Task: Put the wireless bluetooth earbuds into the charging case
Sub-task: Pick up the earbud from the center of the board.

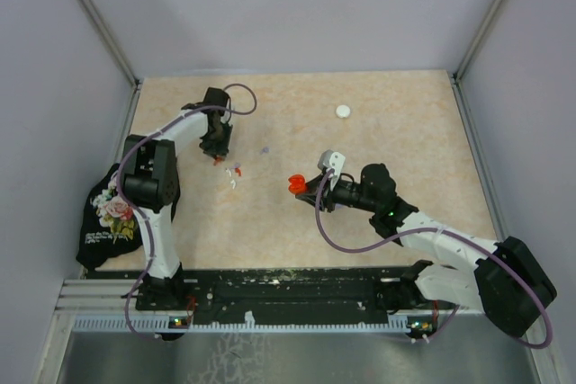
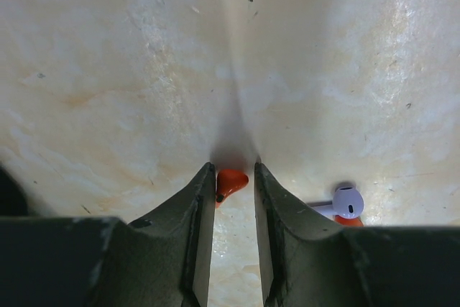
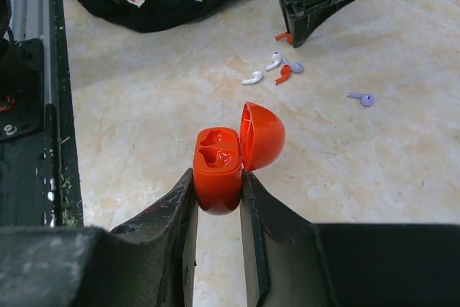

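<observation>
Beige table (image 1: 366, 245), with a black floral cloth (image 1: 108, 213) bunched at its left edge.

On the right, near the table's middle: right gripper (image 3: 218, 175) clamped on the red case (image 3: 215, 162). Lid (image 3: 263, 134) hinged back, both wells (image 3: 215, 147) showing and empty. Well apart, at the far side, a small white case (image 1: 343, 111).

On the left, down at the table surface: left gripper (image 2: 234, 169), jaws narrowly apart and astride a red bud (image 2: 230, 183).

Looks like the pick-up step, with no bud seated as yet. Next, probably: close on the red bud, lift clear without nudging its neighbours, carry across to the red case, line up over a well. Calls for a light, centred squeeze, given a hold only at the very fingertips. Likely to squirt forward otherwise.

Red bud right at the tips, barely inside them. Against the left finger or nearly so, with a sliver of shadowed gap toward the right one. No firm pinch to be seen, so judged not yet gripped.

Just beside, to that gripper's right: a lilac bud (image 2: 348, 201), touching a second red bud (image 2: 349, 221) on its near side. Farther off, alone, a lilac bud (image 3: 361, 98).
</observation>
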Robot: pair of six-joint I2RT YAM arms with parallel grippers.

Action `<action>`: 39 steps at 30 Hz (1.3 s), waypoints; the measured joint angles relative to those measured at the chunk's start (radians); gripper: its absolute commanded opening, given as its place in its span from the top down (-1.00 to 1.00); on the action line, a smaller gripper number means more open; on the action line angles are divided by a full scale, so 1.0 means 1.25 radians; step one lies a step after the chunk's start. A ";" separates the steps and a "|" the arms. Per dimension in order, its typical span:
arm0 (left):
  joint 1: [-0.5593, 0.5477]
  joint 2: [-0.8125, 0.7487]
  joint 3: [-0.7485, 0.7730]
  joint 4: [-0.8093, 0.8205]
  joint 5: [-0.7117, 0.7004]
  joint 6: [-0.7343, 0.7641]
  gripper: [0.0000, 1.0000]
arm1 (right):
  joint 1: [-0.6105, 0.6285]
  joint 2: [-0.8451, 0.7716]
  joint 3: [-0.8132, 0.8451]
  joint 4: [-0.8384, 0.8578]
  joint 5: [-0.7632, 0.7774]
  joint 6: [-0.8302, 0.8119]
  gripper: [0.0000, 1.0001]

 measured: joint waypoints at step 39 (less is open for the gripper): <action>-0.005 0.009 0.016 -0.019 -0.007 0.020 0.31 | 0.000 -0.048 0.004 -0.047 0.007 -0.006 1.00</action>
